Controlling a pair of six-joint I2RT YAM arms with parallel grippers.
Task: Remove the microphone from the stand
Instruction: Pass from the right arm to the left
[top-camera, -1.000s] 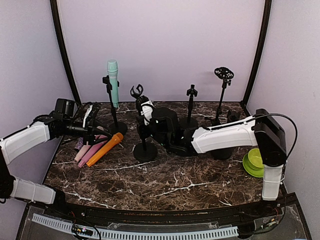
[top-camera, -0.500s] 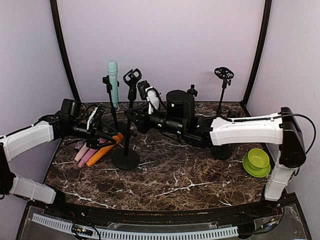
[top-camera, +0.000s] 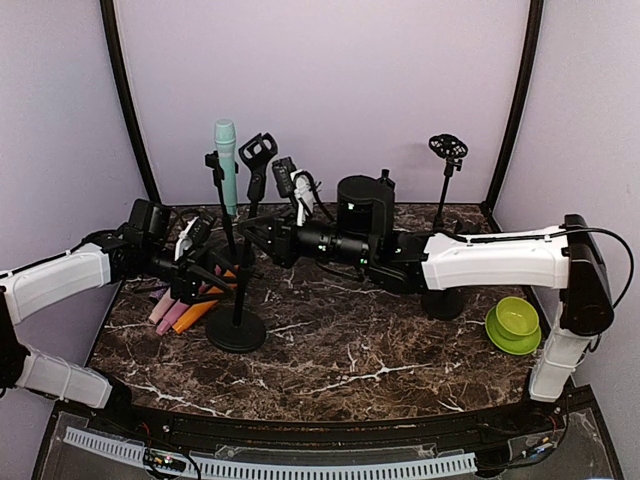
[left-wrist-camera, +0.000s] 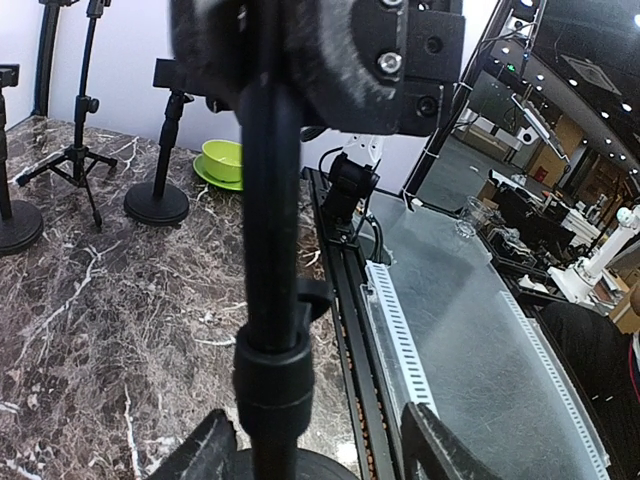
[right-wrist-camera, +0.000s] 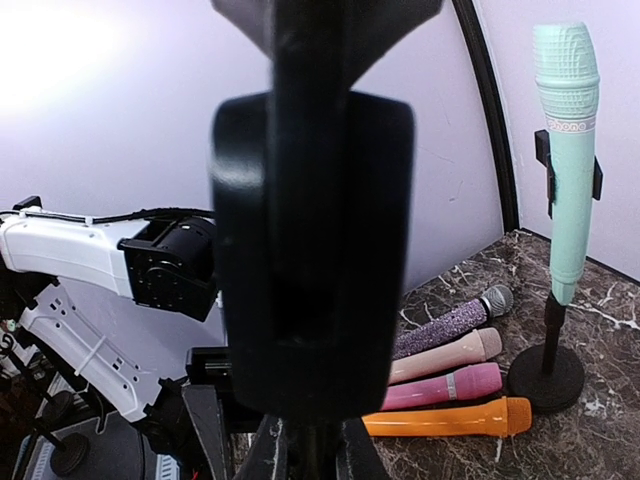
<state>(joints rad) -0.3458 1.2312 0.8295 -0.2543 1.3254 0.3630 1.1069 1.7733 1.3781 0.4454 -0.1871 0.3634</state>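
Observation:
A mint-green microphone (top-camera: 226, 165) stands upright in the clip of its stand at the back left, also seen as the mint microphone (right-wrist-camera: 566, 150) in the right wrist view. Neither gripper touches it. My right gripper (top-camera: 256, 236) is shut on the pole of a second, empty black stand (top-camera: 258, 152), whose round base (top-camera: 236, 330) is held above the marble table. That pole (right-wrist-camera: 310, 250) fills the right wrist view above my right gripper (right-wrist-camera: 315, 455). My left gripper (top-camera: 225, 277) is open, and the same pole (left-wrist-camera: 270, 250) runs between the fingers of my left gripper (left-wrist-camera: 320, 455).
Several loose microphones lie at the left: purple (right-wrist-camera: 450, 325), beige (right-wrist-camera: 445, 357), pink (right-wrist-camera: 440, 388), orange (top-camera: 195, 312). More empty stands (top-camera: 381, 205) and a tripod stand (top-camera: 446, 170) stand at the back. A green bowl (top-camera: 512, 320) sits far right.
My right arm has swung left, bringing the empty stand to the left gripper. The left gripper has opened wider and now has the pole between its fingers.

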